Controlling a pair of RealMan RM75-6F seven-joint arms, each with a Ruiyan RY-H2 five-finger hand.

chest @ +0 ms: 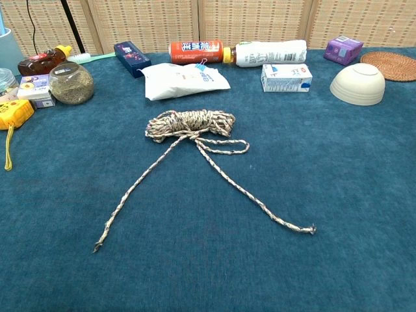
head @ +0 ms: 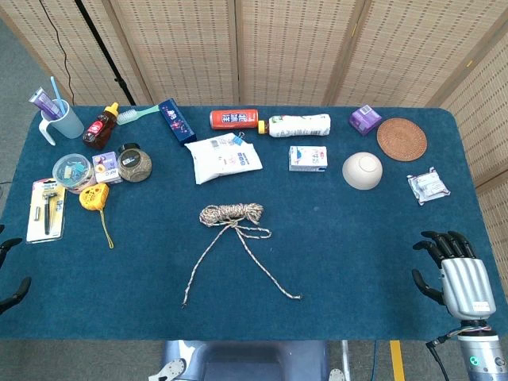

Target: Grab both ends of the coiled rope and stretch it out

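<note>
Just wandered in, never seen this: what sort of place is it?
Probably a robot test room: a blue cloth table strewn with household items, woven folding screens behind, and a robot hand waiting.

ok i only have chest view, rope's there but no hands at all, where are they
Observer: In the head view the right hand is at the table's right front edge, fingers apart, holding nothing.
Operator: and the left
Observer: Only dark fingertips of the left hand show at the left edge of the head view; I cannot tell how it is posed.
Operator: is either near a rope end
Observer: No. Both loose ends of the rope lie toward the table's middle front, well apart from both hands.
Operator: anything off my frame on the right
Observer: A small wrapped packet lies past the woven coaster, near the right edge.
</note>
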